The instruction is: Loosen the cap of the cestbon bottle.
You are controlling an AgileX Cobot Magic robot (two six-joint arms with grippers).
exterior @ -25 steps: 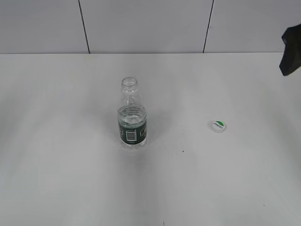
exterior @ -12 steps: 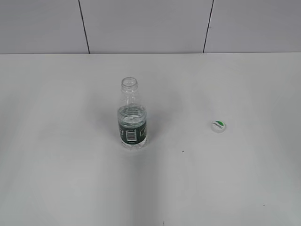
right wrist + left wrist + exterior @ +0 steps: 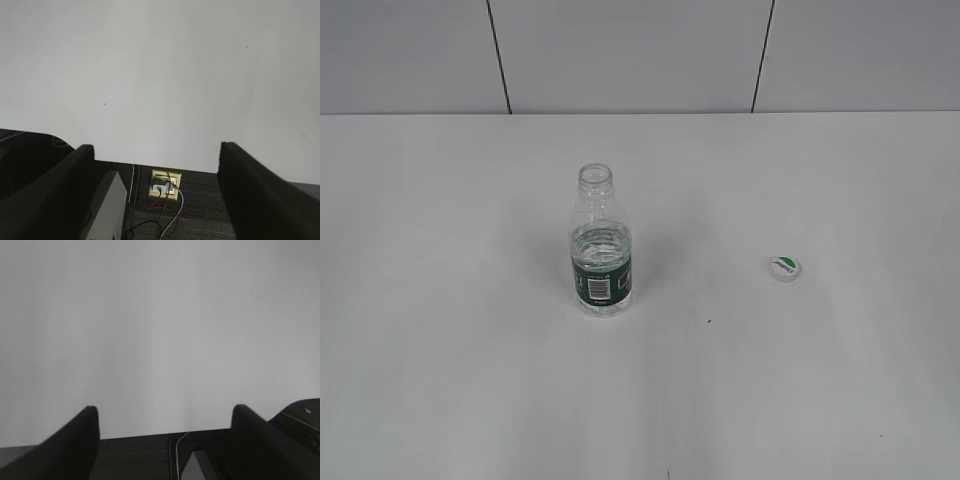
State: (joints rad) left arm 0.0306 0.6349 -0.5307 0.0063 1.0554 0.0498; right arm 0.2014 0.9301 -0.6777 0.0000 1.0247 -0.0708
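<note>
The cestbon bottle [image 3: 601, 250] stands upright on the white table in the exterior view, its neck open with no cap on it. The cap [image 3: 784, 267] lies flat on the table to the bottle's right, green half-circle up. Neither gripper shows in the exterior view. My left gripper [image 3: 165, 412] is open and empty over the table's edge in the left wrist view. My right gripper [image 3: 155, 150] is open and empty over the table's edge in the right wrist view. Neither wrist view shows the bottle or the cap.
The white table [image 3: 470, 380] runs to a grey panelled wall [image 3: 630, 55] at the back. Below the table edge the right wrist view shows a floor socket with cables [image 3: 166, 186] and dark carpet.
The right arm, seen at the exterior view's upper right edge a second ago, has drawn out of view. The bottle and the cap have not moved.
</note>
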